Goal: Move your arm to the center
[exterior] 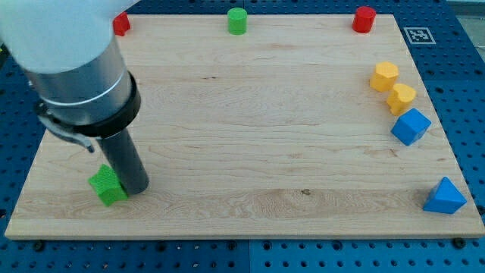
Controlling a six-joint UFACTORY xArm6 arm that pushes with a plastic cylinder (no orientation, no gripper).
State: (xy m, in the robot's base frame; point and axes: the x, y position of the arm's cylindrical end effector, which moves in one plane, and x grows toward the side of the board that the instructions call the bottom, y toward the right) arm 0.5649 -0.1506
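Desk [250,114]: pale wooden board with visible grain, lying on a blue perforated base [15,91].

Arm [64,53]: white upper housing, grey collar with a black ring below it, then a straight dark rod running down to the desk. It stands over the near-left corner region of the desk. No fingers fitted, so there is nothing to open or close.

My tip [136,189]: at the rod's very end, on the desk near the bottom-left corner, touching or just beside the right side of the green star-like block [106,187].

Blocks:
- blue cube [410,126], at the right edge, just below the two yellow ones.
- blue triangular block [444,197], bottom-right corner.
- yellow hexagonal block [384,76] and second yellow block [402,98], touching, near the right edge.
- green cylinder [238,20], middle of the top edge.
- red cylinder [364,19], top-right corner.
- red block [121,23], top-left corner, partly hidden by the arm; shape unclear.
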